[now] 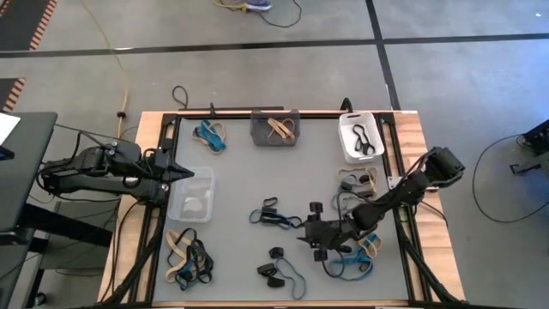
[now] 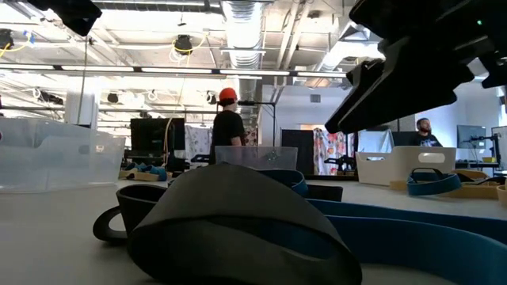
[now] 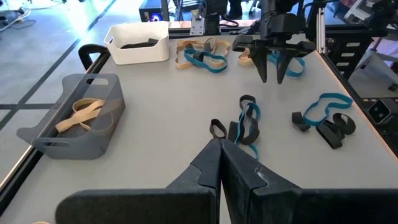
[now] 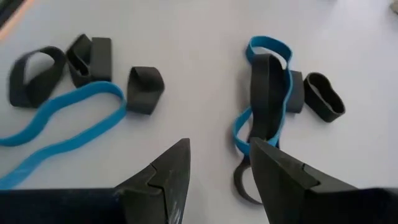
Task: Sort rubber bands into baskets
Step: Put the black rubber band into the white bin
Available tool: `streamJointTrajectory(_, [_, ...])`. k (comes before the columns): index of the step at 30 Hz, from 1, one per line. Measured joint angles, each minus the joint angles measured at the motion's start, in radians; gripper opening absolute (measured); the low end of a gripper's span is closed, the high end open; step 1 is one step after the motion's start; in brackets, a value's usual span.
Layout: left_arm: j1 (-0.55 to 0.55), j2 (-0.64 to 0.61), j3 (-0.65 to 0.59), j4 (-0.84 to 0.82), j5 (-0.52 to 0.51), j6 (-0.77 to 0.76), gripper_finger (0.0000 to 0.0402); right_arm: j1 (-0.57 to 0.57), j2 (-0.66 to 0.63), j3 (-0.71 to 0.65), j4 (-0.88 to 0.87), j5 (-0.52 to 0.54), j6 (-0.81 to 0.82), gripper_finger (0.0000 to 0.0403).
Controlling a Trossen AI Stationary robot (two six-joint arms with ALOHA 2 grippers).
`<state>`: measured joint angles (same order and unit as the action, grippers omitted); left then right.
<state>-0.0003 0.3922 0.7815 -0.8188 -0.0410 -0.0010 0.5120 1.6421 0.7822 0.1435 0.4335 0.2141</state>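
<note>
Rubber bands: loose clusters lay scattered on the grey table. The central cluster, black loops tangled with a blue one, lay mid-table; another black-and-blue cluster lay toward the near edge.
Sorted so far: tan bands lay in the dark grey basket; black bands lay in the white basket; the clear basket was empty.
Key relation: the central cluster lay just ahead of the right gripper's fingertips, toward table centre, its long axis running roughly away from the gripper. Judged from this, a short forward reach would straddle it.
Right gripper: fingers parted, holding nothing, poised low over the table between the two black-and-blue clusters.
Nearer arm: the right arm stood close beside the central cluster; the left was well apart from it.
Left gripper: fingers pressed together, empty, hovering at the clear basket's edge, waiting.
Writing: no brand, label or legible text could be seen on baskets, bands or arms.
</note>
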Motion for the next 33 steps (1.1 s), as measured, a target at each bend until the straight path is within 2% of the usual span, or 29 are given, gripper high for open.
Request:
streamJointTrajectory(20, [0.000, 0.000, 0.000, 0.000, 0.000, 0.000, 0.0000, 0.004, 0.000, 0.000, 0.001, 0.047, 0.043, 0.0194])
streamJointTrajectory(33, [0.000, 0.000, 0.000, 0.000, 0.000, 0.000, 0.0000, -0.005, 0.142, 0.000, 0.054, 0.066, 0.050, 0.0194])
